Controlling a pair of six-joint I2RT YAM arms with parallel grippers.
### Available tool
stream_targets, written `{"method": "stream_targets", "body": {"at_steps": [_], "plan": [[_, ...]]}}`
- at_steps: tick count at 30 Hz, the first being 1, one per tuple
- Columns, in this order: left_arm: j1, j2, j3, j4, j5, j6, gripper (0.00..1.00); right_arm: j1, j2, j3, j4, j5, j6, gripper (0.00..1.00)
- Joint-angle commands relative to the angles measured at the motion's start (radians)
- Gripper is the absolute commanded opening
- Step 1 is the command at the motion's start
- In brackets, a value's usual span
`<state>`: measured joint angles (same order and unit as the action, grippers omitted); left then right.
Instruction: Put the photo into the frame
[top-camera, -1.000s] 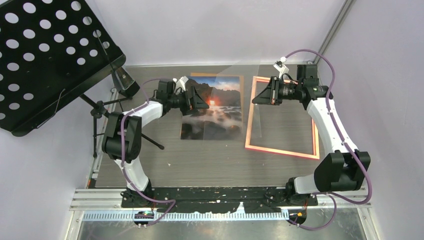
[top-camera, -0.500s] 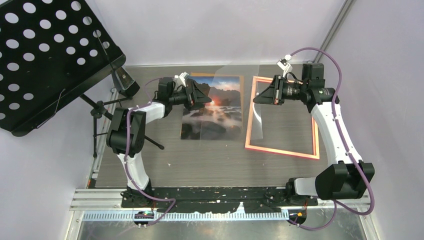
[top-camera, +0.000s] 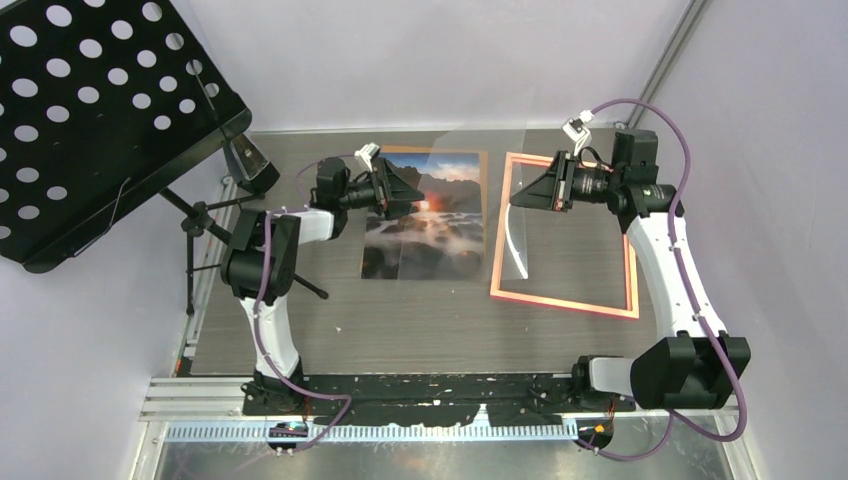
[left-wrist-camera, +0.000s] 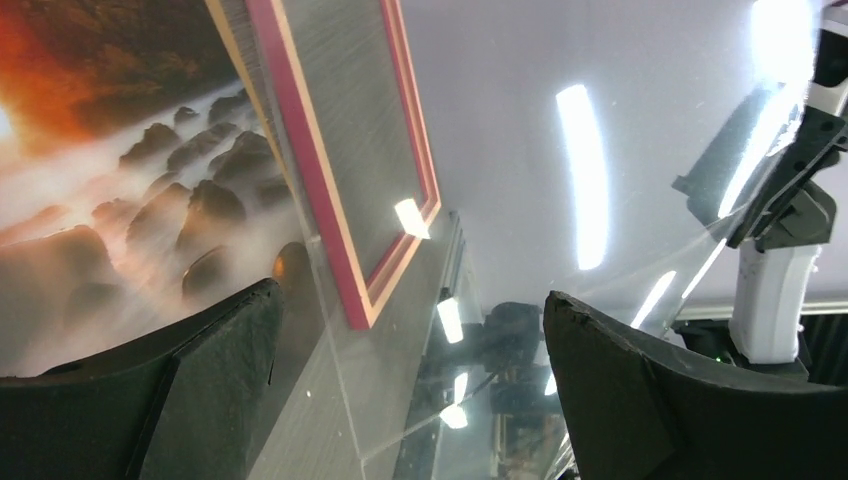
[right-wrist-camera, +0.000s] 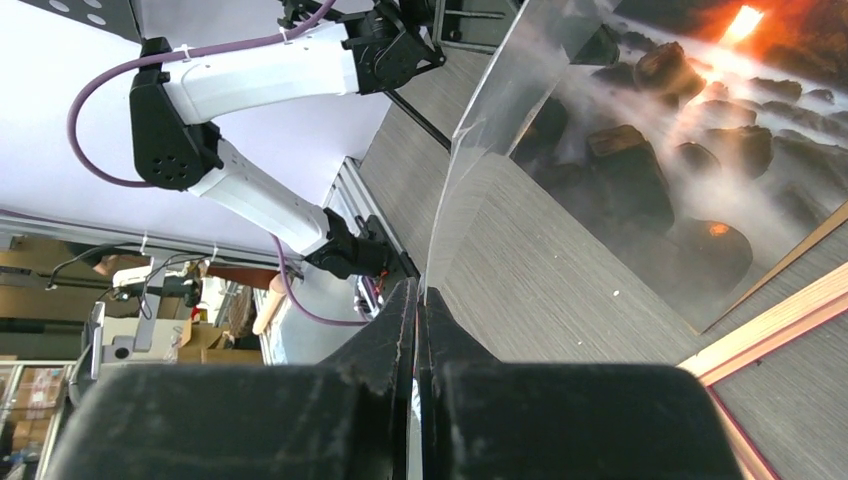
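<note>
The dark wood-grain table (top-camera: 400, 330) carries the thin rectangular pink-orange picture frame (top-camera: 560, 301), which lies flat on its right half with bare tabletop showing inside it. Just to the left of the frame, apart from its left rail, the glossy rectangular sunset photo (top-camera: 440, 230) lies face up on a plain brown backing board (top-camera: 484, 190) that shows as a strip along its right and far edges; the photo is not in the frame.

The right gripper (top-camera: 515, 199) is above the frame's far left corner, its fingers (right-wrist-camera: 400, 330) pinched tight on the edge of a clear, bowed plastic sheet (right-wrist-camera: 500, 110) that stands raised between photo and frame. The left gripper (top-camera: 412, 192) hovers over the photo's far left part, spread wide with nothing between its fingers (left-wrist-camera: 200, 380).

At the far left stands a black perforated music stand (top-camera: 90, 110).
</note>
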<state>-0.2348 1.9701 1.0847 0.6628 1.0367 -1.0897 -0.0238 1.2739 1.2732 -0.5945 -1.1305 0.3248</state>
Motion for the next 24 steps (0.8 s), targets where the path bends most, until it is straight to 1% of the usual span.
{"method": "stream_targets", "body": {"at_steps": [1,3,6,9,12,15,20,24], "plan": [[-0.029,0.019,0.000,0.252,0.075,-0.165,0.99,-0.004,-0.033,-0.037,0.116,-0.062,0.043,0.06],[-0.045,0.030,0.002,0.295,0.082,-0.207,0.99,-0.004,-0.039,-0.059,0.142,-0.069,0.058,0.06],[-0.058,0.048,0.007,0.363,0.085,-0.273,0.94,-0.004,-0.050,-0.073,0.163,-0.075,0.075,0.05],[-0.058,0.064,0.010,0.426,0.090,-0.331,0.87,-0.008,-0.060,-0.081,0.166,-0.077,0.072,0.06],[-0.058,0.066,0.008,0.452,0.101,-0.353,0.80,-0.014,-0.064,-0.088,0.166,-0.076,0.062,0.05],[-0.058,0.059,0.001,0.455,0.107,-0.355,0.71,-0.025,-0.062,-0.101,0.162,-0.073,0.048,0.05],[-0.058,0.058,0.004,0.495,0.121,-0.380,0.50,-0.039,-0.048,-0.099,0.106,-0.052,-0.020,0.06],[-0.057,0.059,0.007,0.518,0.131,-0.395,0.40,-0.072,-0.030,-0.096,0.058,-0.043,-0.077,0.05]]}}
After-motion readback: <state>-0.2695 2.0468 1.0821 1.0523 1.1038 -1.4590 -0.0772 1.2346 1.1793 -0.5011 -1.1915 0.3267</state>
